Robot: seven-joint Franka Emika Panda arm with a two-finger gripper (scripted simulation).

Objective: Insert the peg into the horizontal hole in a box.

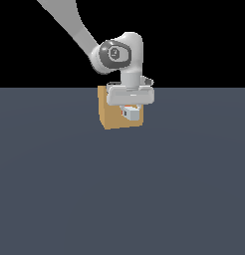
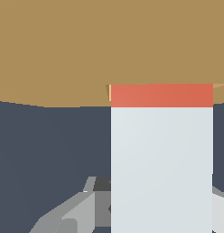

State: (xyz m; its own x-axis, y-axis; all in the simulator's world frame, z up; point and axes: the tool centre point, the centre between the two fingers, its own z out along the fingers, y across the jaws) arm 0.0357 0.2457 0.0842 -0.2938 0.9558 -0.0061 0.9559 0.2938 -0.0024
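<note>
The tan box (image 1: 110, 112) stands on the dark floor, partly hidden behind my gripper (image 1: 131, 112). The gripper is shut on the peg (image 1: 129, 114), whose white end faces the exterior camera, with a bit of orange above it. In the wrist view the white peg (image 2: 161, 159) runs forward to the box (image 2: 86, 45). Its orange-red end (image 2: 161, 95) sits in the mouth of the hole (image 2: 108, 92), of which only thin lighter-orange slivers show on either side of the peg. Grey fingers (image 2: 73, 214) show beside the peg.
A flat dark grey-blue floor (image 1: 119, 199) spreads around the box in the exterior view. The arm's wrist and links (image 1: 117, 54) rise above and in front of the box. Nothing else shows.
</note>
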